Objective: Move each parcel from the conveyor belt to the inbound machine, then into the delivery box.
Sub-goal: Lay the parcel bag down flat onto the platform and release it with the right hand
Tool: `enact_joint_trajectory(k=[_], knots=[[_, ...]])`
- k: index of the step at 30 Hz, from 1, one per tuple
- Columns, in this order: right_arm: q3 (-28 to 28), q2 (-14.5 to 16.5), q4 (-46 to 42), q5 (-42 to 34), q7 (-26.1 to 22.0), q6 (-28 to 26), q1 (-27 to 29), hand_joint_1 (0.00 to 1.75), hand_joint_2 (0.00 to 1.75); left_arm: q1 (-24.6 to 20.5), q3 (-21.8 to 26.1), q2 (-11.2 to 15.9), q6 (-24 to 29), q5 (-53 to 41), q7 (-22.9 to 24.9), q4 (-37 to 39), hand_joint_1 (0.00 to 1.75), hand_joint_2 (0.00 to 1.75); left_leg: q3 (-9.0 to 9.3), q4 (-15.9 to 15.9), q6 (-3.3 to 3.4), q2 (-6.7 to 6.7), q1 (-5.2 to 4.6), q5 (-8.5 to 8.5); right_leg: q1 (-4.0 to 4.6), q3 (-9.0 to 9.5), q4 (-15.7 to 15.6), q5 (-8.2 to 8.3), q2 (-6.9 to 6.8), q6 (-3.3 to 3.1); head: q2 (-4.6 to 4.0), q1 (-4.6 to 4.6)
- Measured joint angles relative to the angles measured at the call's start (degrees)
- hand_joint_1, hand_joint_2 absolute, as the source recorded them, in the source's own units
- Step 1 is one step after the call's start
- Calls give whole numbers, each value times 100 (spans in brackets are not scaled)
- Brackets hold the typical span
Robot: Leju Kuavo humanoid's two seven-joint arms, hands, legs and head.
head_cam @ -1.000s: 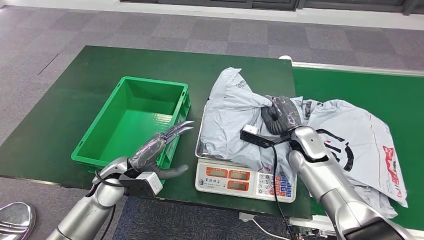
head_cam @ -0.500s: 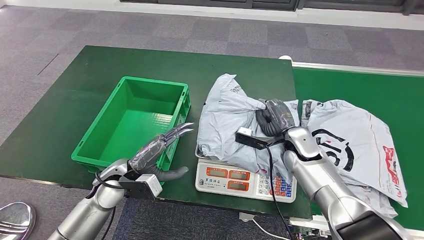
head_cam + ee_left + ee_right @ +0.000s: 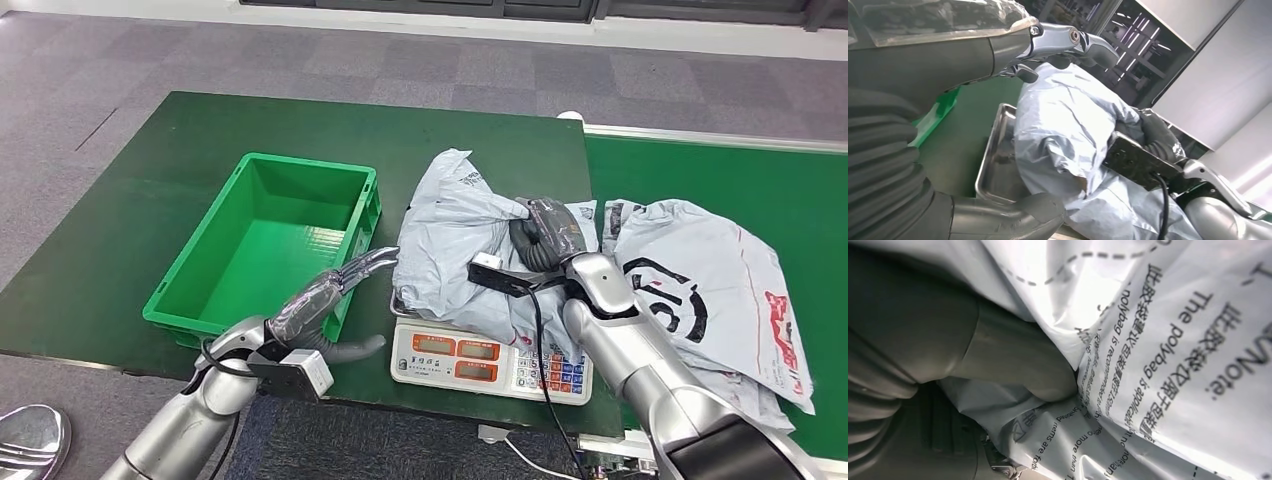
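A crumpled grey plastic parcel [image 3: 455, 225] lies on the steel pan of the weighing scale [image 3: 488, 360]. My right hand [image 3: 545, 232] grips the parcel's bunched right part; up close its thumb [image 3: 998, 365] presses into the printed film [image 3: 1173, 340]. My left hand [image 3: 335, 288] is held open between the green crate [image 3: 262, 240] and the scale, fingers stretched toward the parcel's left edge without touching it. In the left wrist view the fingers [image 3: 1068, 40] reach over the parcel [image 3: 1063, 125] and the thumb [image 3: 1013, 215] sits below the pan [image 3: 995, 165].
A second, larger grey parcel [image 3: 700, 280] with black and red print lies on the green conveyor belt [image 3: 800, 190] to the right of the scale. The crate has nothing in it. A black cable [image 3: 545, 380] runs down from my right wrist across the scale's keypad.
My right hand has pulled the parcel a little to the left over the scale pan. My left hand has moved right, closer to the parcel's left edge.
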Motion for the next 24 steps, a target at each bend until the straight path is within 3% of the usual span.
enact_joint_trajectory(k=[17,18,21,22,24], knots=[[0,123,115,-27,14,-79,-6,175,175,-183,-111,-142,-17,-70,2,75,0,175,1,0,0,2,0,0,1,-2,0,1,7,-1,0,0],[0,127,118,-21,16,-66,-7,158,175,-189,-114,-146,-20,-71,2,81,0,175,1,0,0,2,0,0,1,-2,0,1,7,-1,0,0],[0,157,127,21,38,21,-8,33,175,-217,-119,-167,-40,-87,14,97,0,175,1,0,0,2,0,0,1,-2,0,1,7,-1,0,0],[0,176,134,35,51,63,-8,6,175,-231,-123,-179,-52,-99,32,98,0,175,1,0,0,2,0,0,1,-2,0,1,7,-1,0,0],[0,220,155,53,78,149,-10,0,175,-258,-133,-207,-75,-130,78,98,0,175,1,0,0,3,0,0,1,-1,0,1,8,-1,0,0]])
